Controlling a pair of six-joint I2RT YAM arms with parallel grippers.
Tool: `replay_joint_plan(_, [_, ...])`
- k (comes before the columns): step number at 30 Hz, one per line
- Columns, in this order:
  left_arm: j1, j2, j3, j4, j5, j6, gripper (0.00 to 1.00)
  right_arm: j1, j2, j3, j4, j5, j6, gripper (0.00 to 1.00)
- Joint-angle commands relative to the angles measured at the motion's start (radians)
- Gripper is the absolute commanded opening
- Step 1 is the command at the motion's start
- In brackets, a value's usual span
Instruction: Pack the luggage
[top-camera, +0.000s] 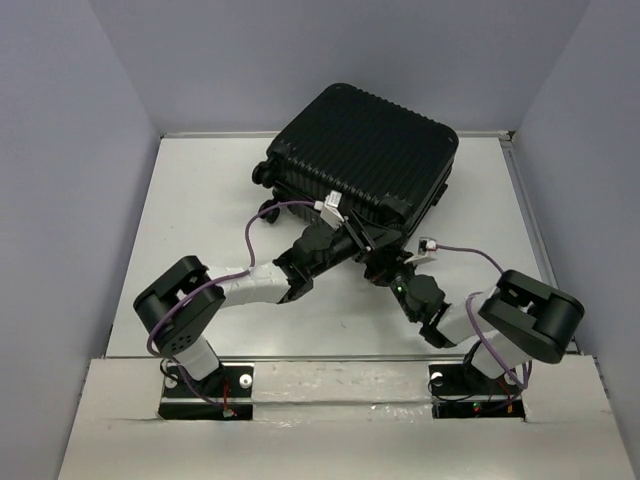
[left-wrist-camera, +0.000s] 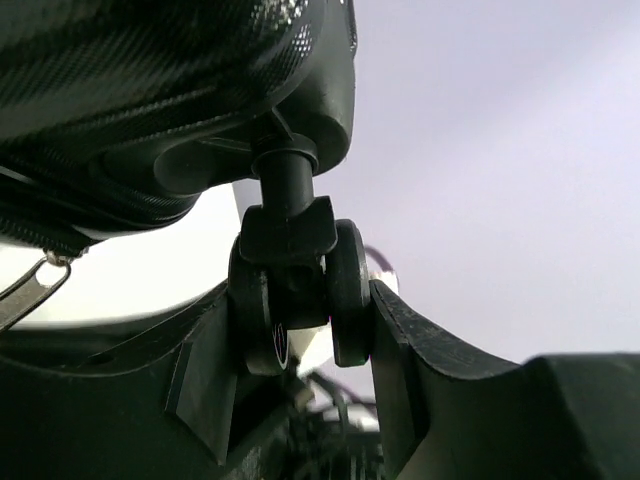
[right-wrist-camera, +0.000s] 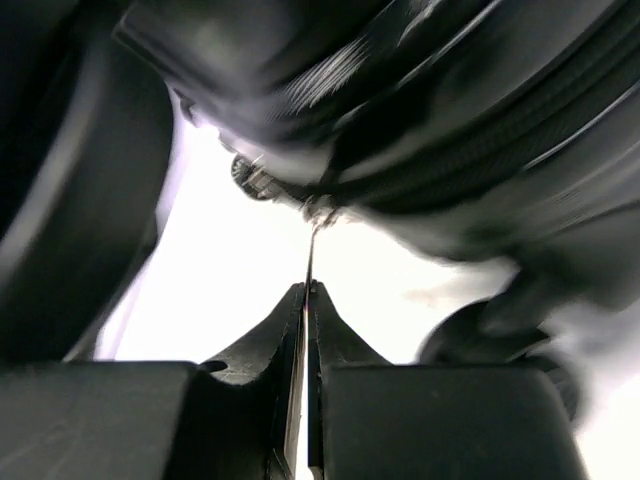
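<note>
The luggage (top-camera: 365, 150), a black ribbed hard-shell suitcase, lies closed at the back of the table. In the left wrist view, one of its twin caster wheels (left-wrist-camera: 347, 290) hangs from the shell's corner (left-wrist-camera: 150, 90). My left gripper (left-wrist-camera: 300, 330) is closed on that wheel, a finger pressed against each side. From above, the left gripper (top-camera: 332, 235) sits at the suitcase's near edge. My right gripper (right-wrist-camera: 310, 292) is shut on a thin metal zipper pull (right-wrist-camera: 310, 255), seen edge-on below the zipper line (right-wrist-camera: 480, 150). From above, the right gripper (top-camera: 385, 262) is under the near right part of the shell.
Two more caster wheels (top-camera: 266, 190) stick out at the suitcase's left end. A second zipper pull (left-wrist-camera: 30, 290) dangles at the left in the left wrist view. Grey walls close in the white table (top-camera: 200, 230) on three sides. Purple cables (top-camera: 262, 215) loop over both arms.
</note>
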Motion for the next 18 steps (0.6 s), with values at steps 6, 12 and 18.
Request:
replay_joint_plan(6, [-0.06, -0.043, 0.078, 0.561, 0.106, -0.068, 0.06, 0.112, 0.101, 0.221, 0.42, -0.264, -0.016, 0.07])
replay_joint_plan(12, [-0.052, -0.077, 0.059, 0.55, 0.089, -0.056, 0.06, 0.121, 0.038, 0.137, 0.418, -0.174, -0.034, 0.07])
replay_joint_plan(18, [-0.046, -0.16, 0.004, 0.472, 0.077, -0.026, 0.06, 0.121, 0.041, 0.027, 0.42, -0.162, -0.005, 0.07])
